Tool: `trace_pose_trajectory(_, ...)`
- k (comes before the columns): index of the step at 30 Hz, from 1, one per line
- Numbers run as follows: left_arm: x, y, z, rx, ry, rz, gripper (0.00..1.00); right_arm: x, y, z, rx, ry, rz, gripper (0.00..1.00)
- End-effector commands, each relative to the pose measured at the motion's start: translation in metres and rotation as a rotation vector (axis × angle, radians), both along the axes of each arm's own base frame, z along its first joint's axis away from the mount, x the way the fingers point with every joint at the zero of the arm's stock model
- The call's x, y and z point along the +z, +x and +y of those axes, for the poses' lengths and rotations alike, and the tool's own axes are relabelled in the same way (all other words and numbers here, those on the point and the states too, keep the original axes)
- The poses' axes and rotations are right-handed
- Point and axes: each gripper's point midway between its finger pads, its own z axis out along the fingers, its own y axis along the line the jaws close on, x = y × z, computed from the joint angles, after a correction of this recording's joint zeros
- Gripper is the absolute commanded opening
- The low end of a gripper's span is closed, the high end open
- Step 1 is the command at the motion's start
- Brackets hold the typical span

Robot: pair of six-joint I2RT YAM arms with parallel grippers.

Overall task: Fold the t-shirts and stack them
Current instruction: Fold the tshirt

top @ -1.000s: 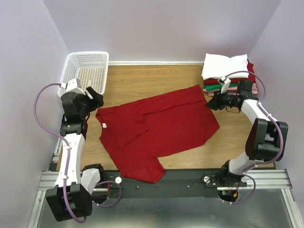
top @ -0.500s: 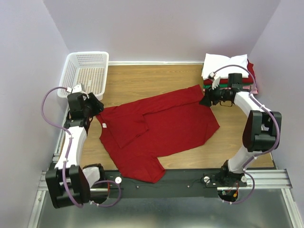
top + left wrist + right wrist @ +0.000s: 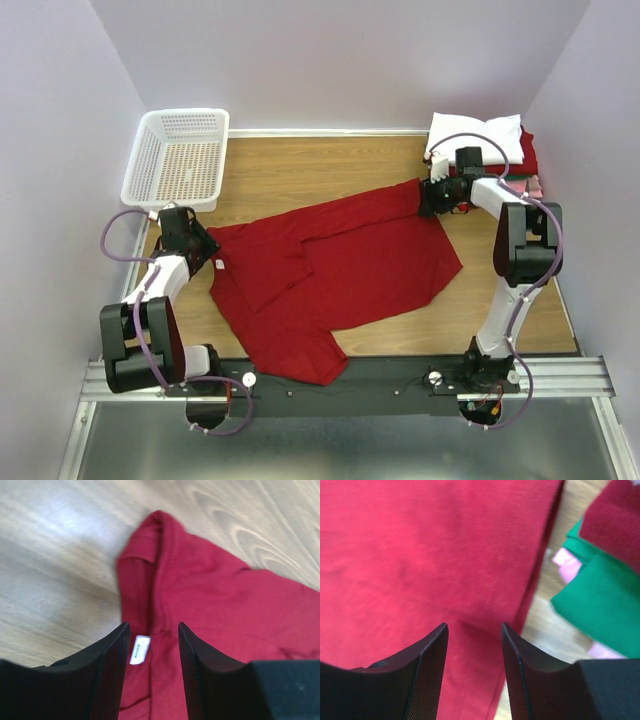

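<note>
Red t-shirt point(image 3: 335, 270) spread mid-table, partly folded. Left gripper point(image 3: 152, 645) half open, straddling collar hem by white label point(image 3: 139, 649). Right gripper point(image 3: 472, 645) half open over far hem, beside folded stack point(image 3: 480, 150). Nothing pinched yet. Close both on single cloth layer together, lift evenly.

On the table point(image 3: 330, 165): 1 large dark red t-shirt point(image 3: 340, 265) spread flat mid-table, 1 stack of folded t-shirts point(image 3: 490, 150) at the far right corner showing white, dark red, green and pink layers, and 1 white mesh basket point(image 3: 180, 155) at the far left corner. 2 robot arms.
</note>
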Motion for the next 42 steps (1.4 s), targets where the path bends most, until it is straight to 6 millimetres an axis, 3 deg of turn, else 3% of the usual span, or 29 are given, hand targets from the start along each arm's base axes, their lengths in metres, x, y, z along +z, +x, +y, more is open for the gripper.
trace_pose_trajectory(1, -0.006, 0.009, 0.017, 0.119, 0.018, -0.035, 0.51, -0.008, 0.023, -0.018, -0.084, -0.093, -0.029, 0.53)
trace_pose_trajectory(6, -0.031, 0.012, 0.015, 0.093, 0.011, 0.047, 0.51, -0.020, 0.027, -0.023, -0.096, -0.115, -0.022, 0.49)
trace_pose_trajectory(7, -0.033, 0.014, 0.014, 0.090, 0.009, 0.047, 0.50, -0.022, 0.026, -0.013, -0.072, -0.116, -0.021, 0.47)
trace_pose_trajectory(12, -0.044, 0.016, 0.015, 0.096, 0.001, 0.076, 0.47, -0.027, 0.026, -0.010, -0.058, -0.130, -0.017, 0.43)
trace_pose_trajectory(13, -0.043, 0.019, 0.016, 0.098, 0.003, 0.073, 0.43, -0.027, 0.027, -0.009, -0.057, -0.132, -0.020, 0.40)
trace_pose_trajectory(27, -0.043, 0.036, 0.027, 0.128, 0.009, 0.082, 0.42, -0.023, 0.033, -0.003, -0.031, -0.163, -0.045, 0.40)
trace_pose_trajectory(34, -0.033, 0.039, 0.036, 0.143, 0.022, 0.061, 0.42, -0.005, 0.031, -0.010, -0.034, -0.195, -0.085, 0.43)
trace_pose_trajectory(42, -0.008, 0.044, 0.038, 0.102, 0.059, -0.005, 0.48, 0.036, 0.011, -0.001, -0.003, -0.147, -0.149, 0.45)
